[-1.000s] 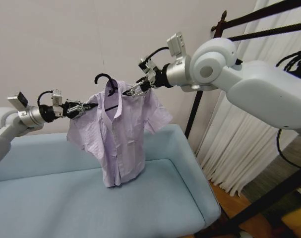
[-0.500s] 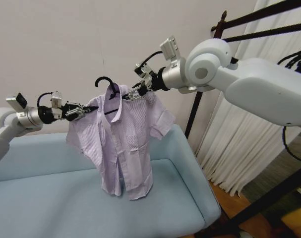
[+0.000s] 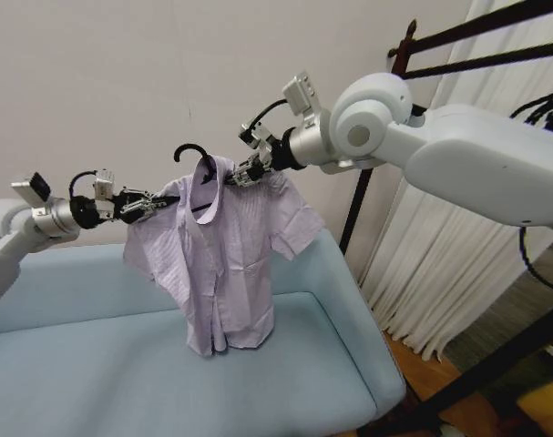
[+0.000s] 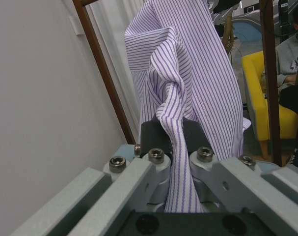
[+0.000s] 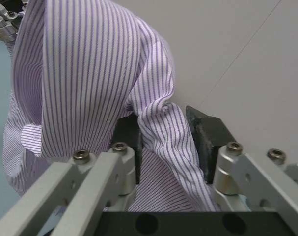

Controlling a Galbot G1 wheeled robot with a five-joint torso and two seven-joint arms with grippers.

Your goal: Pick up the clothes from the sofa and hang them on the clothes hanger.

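Observation:
A lilac striped short-sleeved shirt [image 3: 226, 264] hangs on a black hanger whose hook [image 3: 192, 150] sticks up at the collar. The shirt is held in the air above the pale blue sofa [image 3: 94, 364]. My left gripper [image 3: 158, 200] is shut on the shirt's left shoulder; the left wrist view shows the striped cloth [image 4: 188, 73] pinched in that gripper [image 4: 176, 140]. My right gripper [image 3: 240, 175] is closing on the other shoulder. In the right wrist view a fold of the shirt [image 5: 80, 64] sits between that gripper's [image 5: 166, 142] dark pads.
A dark wooden clothes rack [image 3: 399, 55] stands to the right, behind my right arm, with its bars [image 3: 495, 59] running across the top right corner. White curtains [image 3: 440, 264] hang beyond the sofa's right end. A plain wall lies behind.
My right gripper has shifted left and slightly down with the shirt's shoulder. The shirt's lower part swung out and has settled back. The left gripper has hardly moved.

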